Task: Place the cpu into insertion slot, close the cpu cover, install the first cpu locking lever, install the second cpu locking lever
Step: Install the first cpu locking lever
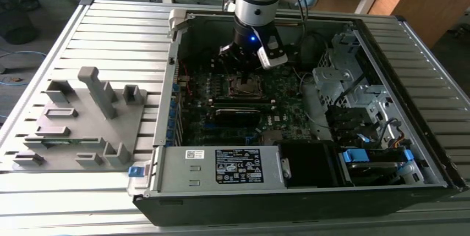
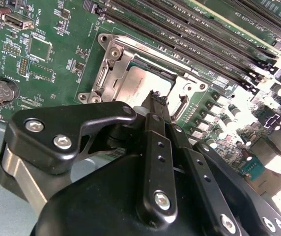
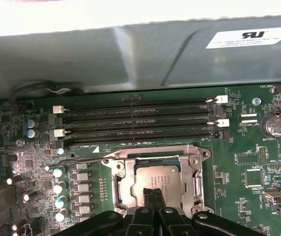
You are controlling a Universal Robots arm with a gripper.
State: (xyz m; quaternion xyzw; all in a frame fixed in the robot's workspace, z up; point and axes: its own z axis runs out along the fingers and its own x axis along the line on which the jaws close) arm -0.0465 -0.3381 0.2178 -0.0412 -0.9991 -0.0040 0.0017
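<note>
cpu (image 3: 156,178) lies flat in the insertion slot (image 1: 246,86) on the green motherboard (image 3: 258,196), inside the open computer case (image 1: 411,43) that rests on the slatted desk (image 1: 110,32). In both wrist views its dull grey metal top shows through a square window. The cpu cover (image 3: 195,179) appears to lie down around it as a silver frame, though I cannot tell whether it is fully seated. A wire lever (image 3: 81,159) runs out from one corner of the socket, just beside the long black memory slots (image 3: 135,123); whether it is latched is not clear.

The gripper (image 3: 153,192) hangs directly over the socket. Its fingers (image 3: 148,202) are together, with nothing visible between them, and the tips are at or just above the edge of the chip's top. I cannot say for sure whether they touch it.

By my judgement the cpu is light, thin and quite stiff, with a smooth lid that would slip under a loose pinch. Its underside and the socket contacts are the fragile parts, so any hold belongs on two opposite edges, level and gentle. Seated as it is, only the top face can be reached. The cover looks like springy sheet steel, best pressed on its frame rather than on the chip
</note>
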